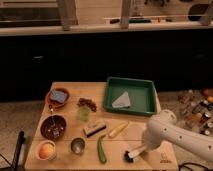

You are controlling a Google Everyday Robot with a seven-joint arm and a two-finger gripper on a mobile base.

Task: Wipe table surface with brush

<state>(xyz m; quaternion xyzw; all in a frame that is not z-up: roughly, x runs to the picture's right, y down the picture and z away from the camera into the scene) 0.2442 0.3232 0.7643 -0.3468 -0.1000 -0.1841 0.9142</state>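
matt wooden table surface [65, 159], gripper [141, 150] in glossy white plastic near its right front

The robot's arm [175, 136] is sheathed in smooth white casing, built of rounded, tube-like segments that meet at a bulbous, domed joint. The shell looks plain, with soft grey shading along its underside. At its tip, low over the table's near edge, the gripper [135, 153] is a narrower piece running from white into a dark end.
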